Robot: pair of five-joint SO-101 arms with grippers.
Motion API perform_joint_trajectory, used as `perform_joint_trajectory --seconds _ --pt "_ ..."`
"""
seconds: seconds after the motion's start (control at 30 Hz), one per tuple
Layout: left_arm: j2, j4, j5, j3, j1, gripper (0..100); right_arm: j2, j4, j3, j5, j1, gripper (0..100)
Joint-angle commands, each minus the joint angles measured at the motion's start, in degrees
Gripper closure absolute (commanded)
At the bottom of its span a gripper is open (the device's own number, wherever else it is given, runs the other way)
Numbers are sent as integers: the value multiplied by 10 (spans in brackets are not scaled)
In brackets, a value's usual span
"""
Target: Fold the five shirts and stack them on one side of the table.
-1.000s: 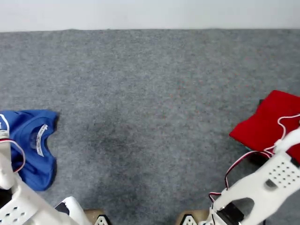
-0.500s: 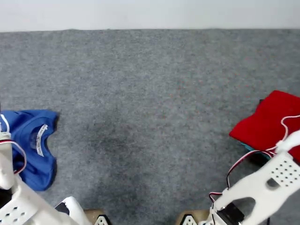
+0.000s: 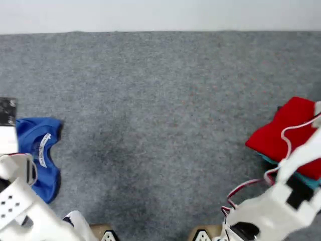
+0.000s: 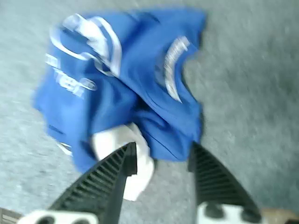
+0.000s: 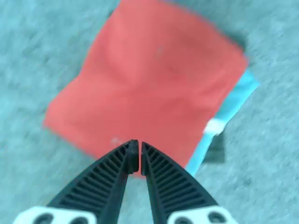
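Shirts lie at opposite edges of the table: a crumpled blue shirt on the left, a folded red shirt on the right atop a teal shirt. Your left gripper hangs open over the blue shirt, and your right gripper is closed above the red shirt.

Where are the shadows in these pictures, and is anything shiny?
High view: soft, even light, a faint darker patch on the grey table and a thin shadow along the blue shirt edge. Left wrist view: dark shadows in the blue shirt's folds. Right wrist view: the red shirt is evenly lit. No glare in any view.
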Motion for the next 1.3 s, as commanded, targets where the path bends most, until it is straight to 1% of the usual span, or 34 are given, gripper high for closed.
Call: perform_joint_trajectory --seconds 0.0,0.13,0.27,0.37,0.47,0.57,0.67,0.93,1.03,1.13,1.17,1.27 --pt "1 -62 -29 88 -1 769 -124 23 119 -7 -19 987" --pt "1 -142 -53 175 -1 744 -203 22 236 -7 -46 987" --pt "2 -217 -83 252 0 735 -254 22 316 -7 -76 987" --pt "2 -268 -91 300 0 735 -278 22 357 -7 -99 987" --pt "8 -302 -102 335 2 735 -298 22 386 -7 -116 987" --pt "62 -329 -103 340 0 735 -319 22 408 -7 -116 987" --pt "150 -339 -104 307 -1 736 -335 22 428 -7 -115 987" --pt "378 -352 -98 161 -2 752 -362 22 445 -7 -116 987" --pt "418 -353 -75 115 3 846 -371 22 445 -7 -114 987" --pt "422 -351 -70 82 19 976 -381 22 445 -7 -114 987" --pt "420 -348 -69 73 26 991 -384 22 445 -7 -114 987" --pt "393 -316 -56 37 42 987 -387 22 445 -7 -116 987"
